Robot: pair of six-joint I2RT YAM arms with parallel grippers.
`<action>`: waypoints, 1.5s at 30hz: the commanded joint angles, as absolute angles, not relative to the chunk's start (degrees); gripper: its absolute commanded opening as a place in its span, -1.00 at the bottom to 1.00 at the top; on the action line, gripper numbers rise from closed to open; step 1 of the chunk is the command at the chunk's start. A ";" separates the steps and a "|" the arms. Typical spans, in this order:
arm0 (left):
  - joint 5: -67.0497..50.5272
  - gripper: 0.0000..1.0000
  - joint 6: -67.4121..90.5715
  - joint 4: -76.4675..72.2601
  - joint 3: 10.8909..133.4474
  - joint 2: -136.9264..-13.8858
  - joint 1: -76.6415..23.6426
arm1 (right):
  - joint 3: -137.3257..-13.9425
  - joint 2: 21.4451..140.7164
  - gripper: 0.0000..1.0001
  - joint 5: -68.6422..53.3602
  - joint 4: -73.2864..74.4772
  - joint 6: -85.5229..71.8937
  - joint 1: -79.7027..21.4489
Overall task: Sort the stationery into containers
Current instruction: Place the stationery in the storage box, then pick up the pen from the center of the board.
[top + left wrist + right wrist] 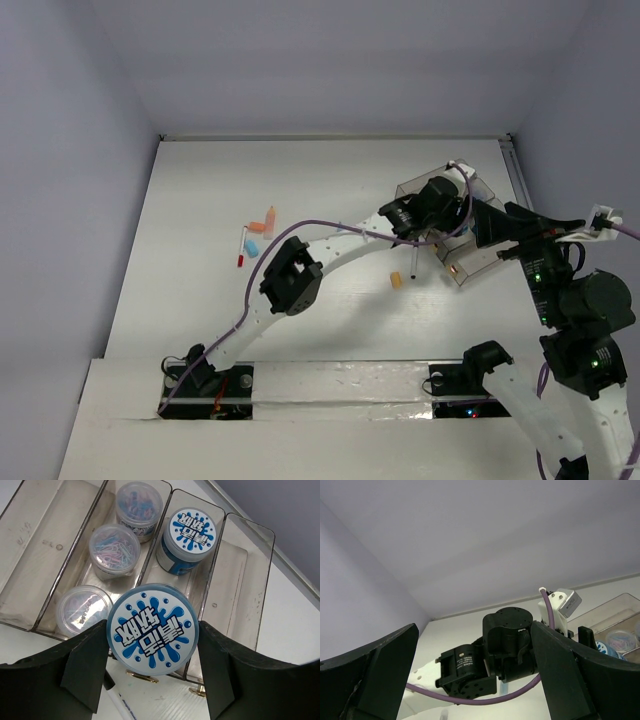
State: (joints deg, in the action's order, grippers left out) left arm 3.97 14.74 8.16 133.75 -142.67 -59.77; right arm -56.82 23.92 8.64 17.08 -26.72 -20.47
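The left gripper [153, 645] is closed on a blue-lidded jar [151, 625], which is pinched at its sides between the two black fingers [90, 665]. The jar is carried upright, its short round axis pointing at the wrist camera, so the lid is seen flat-on. The lid is blue-rimmed, with a white splash panel and dark block lettering.

In the left wrist view, the jar is held above the near wall of the tray [240, 605], in the lower centre of the frame. It hangs over the near end of the compartment in which a second blue-lidded jar [189, 540] already stands, toward the upper right. Three clear jars [114, 547] of paper clips are lined up in the compartment to the left.

The coming move is judged to turn on that offset. The free floor lies directly beneath and slightly up-frame of the held jar, between the seated jar and the near wall, and it is hidden by the lid.

The right gripper [475, 677] is spread open with nothing between its fingers.

In the top view, an orange stick [268, 217] and an orange stub [396, 280] lie loose on the table, left of the tray.
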 commanded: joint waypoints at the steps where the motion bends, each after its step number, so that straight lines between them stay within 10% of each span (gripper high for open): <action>1: 4.22 -0.31 13.80 4.66 135.88 -141.24 -60.56 | -56.60 23.99 1.00 9.23 15.12 -26.10 -21.01; 19: 3.96 -0.25 12.39 7.03 135.53 -141.94 -61.08 | -55.64 24.61 1.00 9.23 14.50 -26.81 -21.01; 32: 3.34 0.85 10.90 6.77 136.41 -139.40 -61.08 | -55.55 25.22 1.00 8.97 14.24 -27.25 -21.01; 45: 6.94 0.98 14.23 -1.30 117.01 -113.76 -53.27 | -57.22 26.80 1.00 8.00 15.12 -23.74 -21.01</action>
State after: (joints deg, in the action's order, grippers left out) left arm 4.43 11.90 7.33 121.95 -129.80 -58.15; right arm -55.44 25.78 8.58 16.36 -26.26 -20.47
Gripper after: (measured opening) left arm 0.989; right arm 0.995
